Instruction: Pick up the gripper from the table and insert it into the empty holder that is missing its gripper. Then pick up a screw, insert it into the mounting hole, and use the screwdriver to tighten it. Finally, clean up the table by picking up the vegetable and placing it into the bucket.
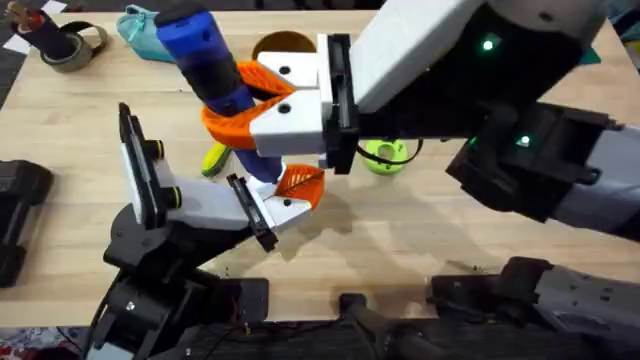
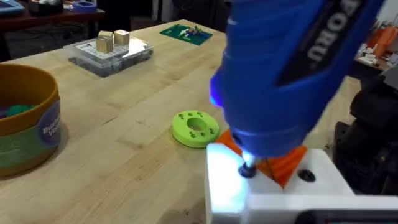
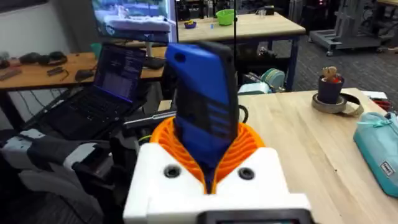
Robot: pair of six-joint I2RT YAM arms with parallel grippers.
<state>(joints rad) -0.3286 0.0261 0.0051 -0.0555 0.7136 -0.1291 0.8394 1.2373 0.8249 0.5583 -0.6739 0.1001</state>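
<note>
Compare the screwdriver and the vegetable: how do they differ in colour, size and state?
The screwdriver is bright blue; the vegetable is yellow and green. The screwdriver is thick and much larger; the vegetable is a small oblong piece. The screwdriver is held in the right gripper with its tip down on the holder; the vegetable lies on the table, not gripped. Both are in the middle of the table, close together.

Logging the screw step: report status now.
Right gripper shut on the screwdriver, tip down at the holder. Gripper piece seated in holder. Vegetable on the table, bucket behind. Left gripper: shut.
</note>
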